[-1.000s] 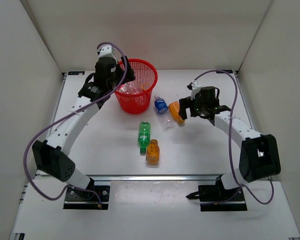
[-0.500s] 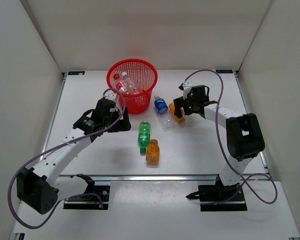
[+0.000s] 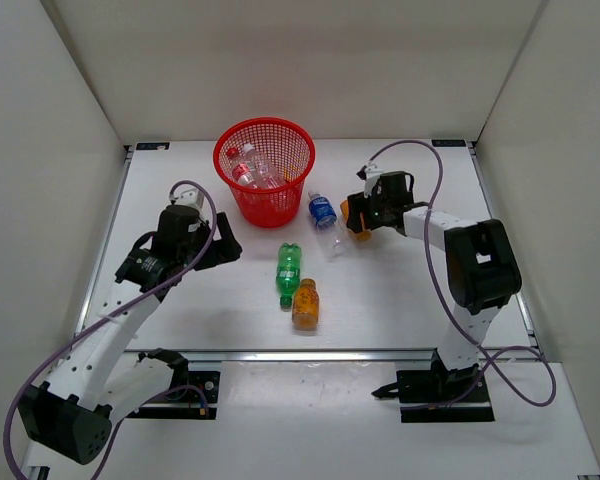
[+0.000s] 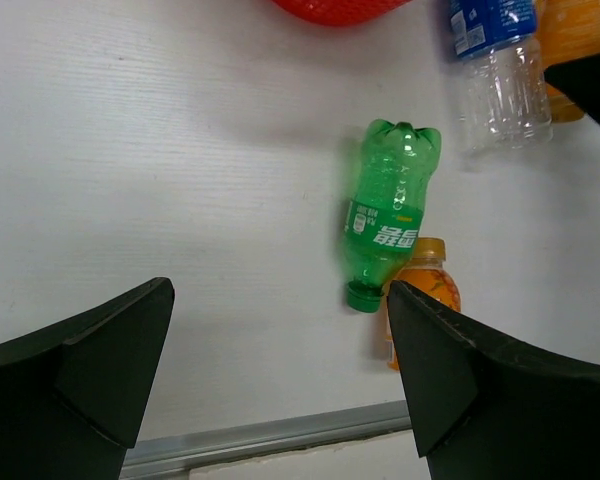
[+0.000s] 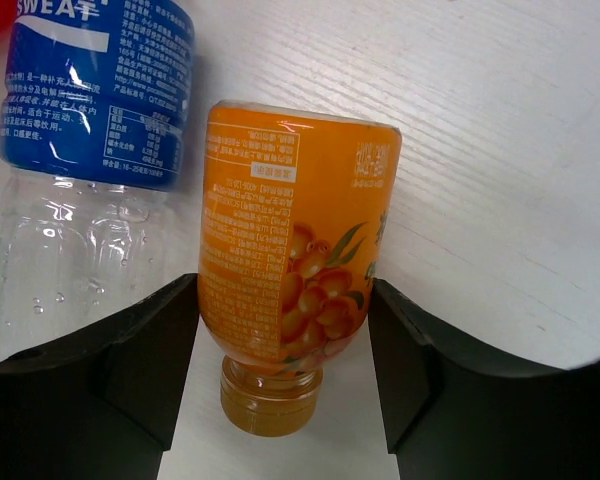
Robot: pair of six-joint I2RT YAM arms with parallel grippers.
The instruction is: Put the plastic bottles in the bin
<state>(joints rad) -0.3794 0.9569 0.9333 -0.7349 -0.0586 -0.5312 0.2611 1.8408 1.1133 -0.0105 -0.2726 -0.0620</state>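
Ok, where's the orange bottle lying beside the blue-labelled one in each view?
Top external: orange bottle lies right of centre, on the table.
Left wrist: top right corner, cut off by the frame edge.
Right wrist: centre of the picture, cap pointing down.
Shared landmark: the blue-labelled bottle, just to its left in all three views.

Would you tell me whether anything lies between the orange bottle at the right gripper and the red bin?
Yes. The blue-labelled bottle lies right beside the orange bottle, on its side toward the bin, across the straight path. Nothing else visible lies between them. Lifting the orange bottle over it would likely clear it.
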